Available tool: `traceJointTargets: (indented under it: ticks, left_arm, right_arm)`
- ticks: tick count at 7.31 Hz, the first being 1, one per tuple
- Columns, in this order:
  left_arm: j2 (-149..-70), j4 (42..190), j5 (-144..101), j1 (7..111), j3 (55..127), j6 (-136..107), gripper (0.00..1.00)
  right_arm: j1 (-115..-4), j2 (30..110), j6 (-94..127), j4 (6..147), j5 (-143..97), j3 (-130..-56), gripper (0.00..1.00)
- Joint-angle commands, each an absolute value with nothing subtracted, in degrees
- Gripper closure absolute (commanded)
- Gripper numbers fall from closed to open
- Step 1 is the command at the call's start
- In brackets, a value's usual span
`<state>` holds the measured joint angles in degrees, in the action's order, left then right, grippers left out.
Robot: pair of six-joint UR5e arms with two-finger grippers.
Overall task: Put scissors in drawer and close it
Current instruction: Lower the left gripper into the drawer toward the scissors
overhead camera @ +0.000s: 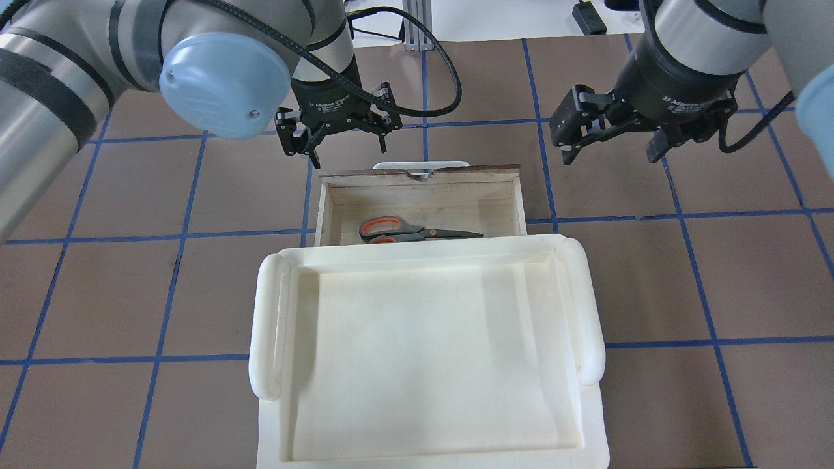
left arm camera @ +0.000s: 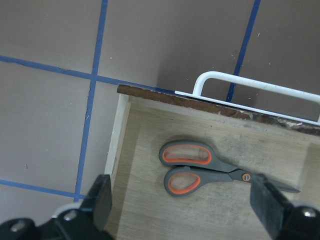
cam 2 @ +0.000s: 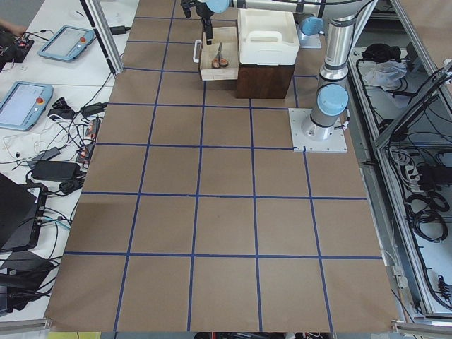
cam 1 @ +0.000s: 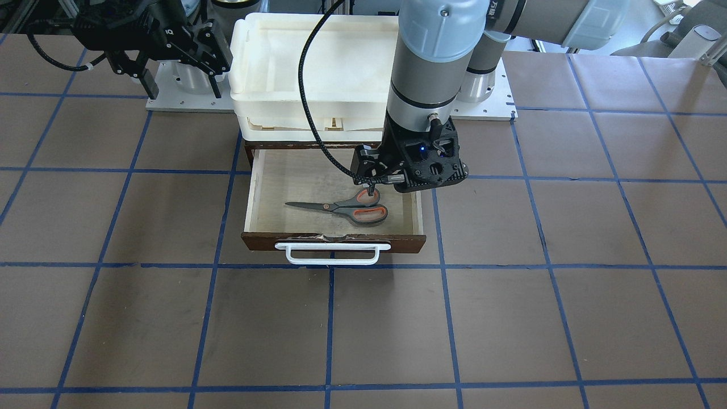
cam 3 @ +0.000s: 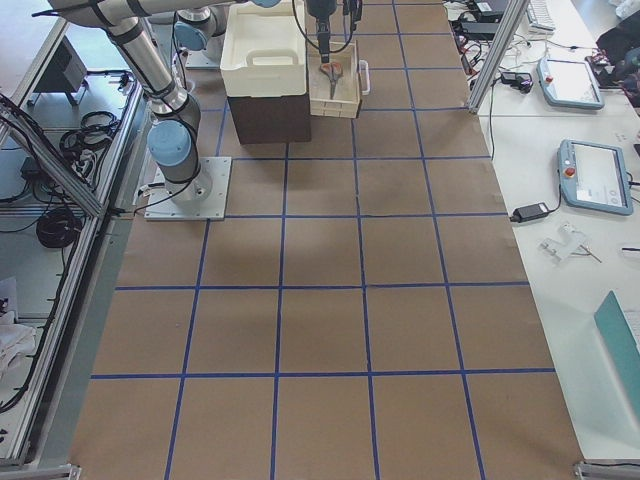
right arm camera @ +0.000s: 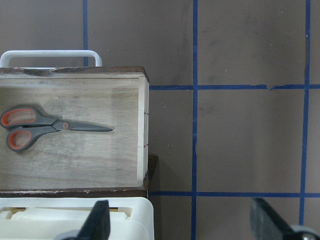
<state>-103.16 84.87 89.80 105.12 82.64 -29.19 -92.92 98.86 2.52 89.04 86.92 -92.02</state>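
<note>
**Scissors in, drawer standing open**

You've got the scissors [overhead camera: 417,232] lying flat inside the drawer [overhead camera: 326,208], blades shut and pointing to the robot's right; the drawer is pulled out from under the white tray [overhead camera: 267,306]; left pincer [overhead camera: 350,148] spread wide above them, gripping nothing; right pincer [overhead camera: 610,153] agape too, over the tabletop [overhead camera: 717,273] beside the drawer.

The drawer [right arm camera: 75,165] is pale raw plywood inside, grainy and scuffed grey. Its front is dark-brown wood with a rough, chipped top edge. Its handle [right arm camera: 50,51] is smooth, white and plastic-looking. The scissors [right arm camera: 64,125] have dull metal blades and matt grey handles lined orange-red. The tray [overhead camera: 423,365] is off-white plastic with a faint satin sheen. The table [cam 1: 511,318] is covered in matt brown paper-like sheeting crossed by blue tape.
</note>
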Motion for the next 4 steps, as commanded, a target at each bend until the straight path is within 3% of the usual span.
traceJointTargets:
  ticks: [1,4]
  left_arm:
    - [-103.8,84.1,90.0,105.6,82.7,-33.2,0.00]
    - [-105.3,81.7,89.1,106.9,82.4,-39.7,0.00]
  right_arm:
    - [-93.0,98.8,2.5,89.0,86.7,-92.0,0.00]
    - [-92.9,98.7,2.5,88.9,87.1,-92.0,0.00]
